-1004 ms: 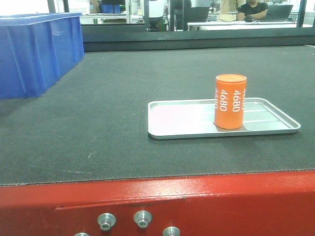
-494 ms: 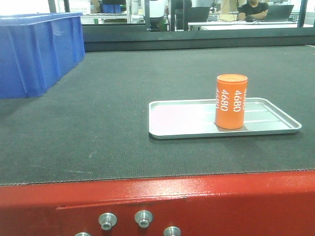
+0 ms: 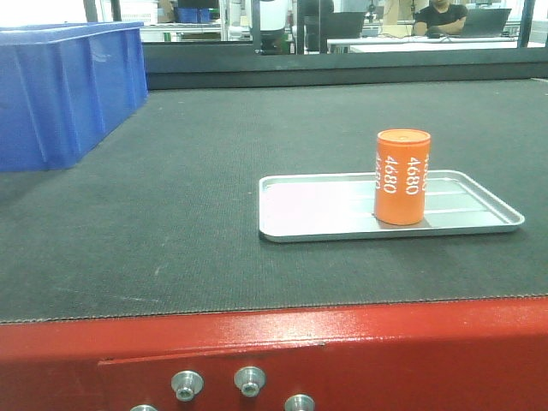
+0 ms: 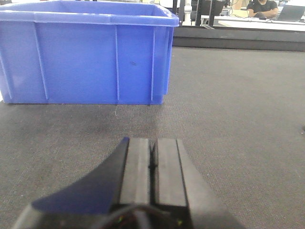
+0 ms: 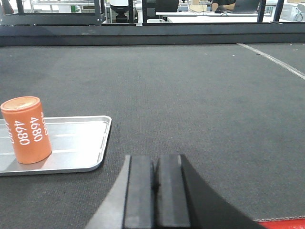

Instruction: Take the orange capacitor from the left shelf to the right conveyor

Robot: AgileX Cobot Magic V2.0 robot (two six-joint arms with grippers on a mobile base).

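— both grippers, left gripper [image 4: 152, 164] and right gripper [image 5: 155, 186]: flat black ribbed pads pressed together, nothing between them.
— and the orange capacitor [image 3: 402, 176]?
— smooth cylinder, upright in the shallow silver tray [image 3: 325, 224] on the coarse dark conveyor [image 3: 171, 214]. glossy blue bin [image 3: 60, 90] far left.

orange capacitor [image 3: 402, 177] side — white "4680", repeated down it
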